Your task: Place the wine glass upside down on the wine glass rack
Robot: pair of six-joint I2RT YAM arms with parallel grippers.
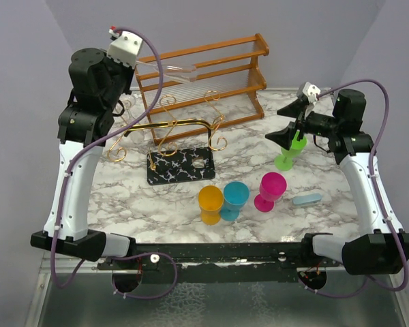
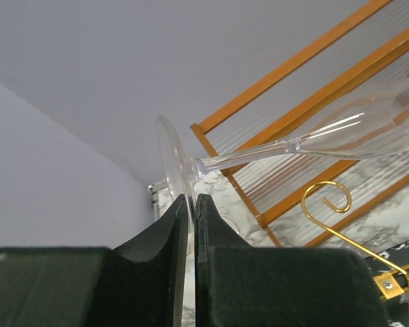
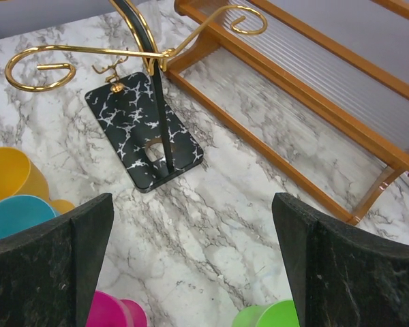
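Observation:
The clear wine glass (image 1: 184, 70) lies almost level in the air in front of the wooden shelf, and my left gripper (image 1: 138, 63) is shut on its round foot. In the left wrist view the foot is pinched edge-on between my left gripper (image 2: 192, 199) jaws, with the stem (image 2: 259, 151) and bowl reaching off to the right. The wine glass rack (image 1: 180, 165) has a black white-veined base (image 3: 143, 129) and gold scroll arms (image 2: 327, 197); it stands below and to the right of the glass. My right gripper (image 1: 285, 124) hangs open above the green goblet (image 1: 290, 153), nothing between its fingers (image 3: 48, 266).
An orange-brown wooden two-tier shelf (image 1: 204, 75) stands at the back. Orange (image 1: 210, 203), blue (image 1: 234, 199) and pink (image 1: 269, 191) plastic goblets stand near the table's front. A small light-blue block (image 1: 307, 199) lies right of the pink one.

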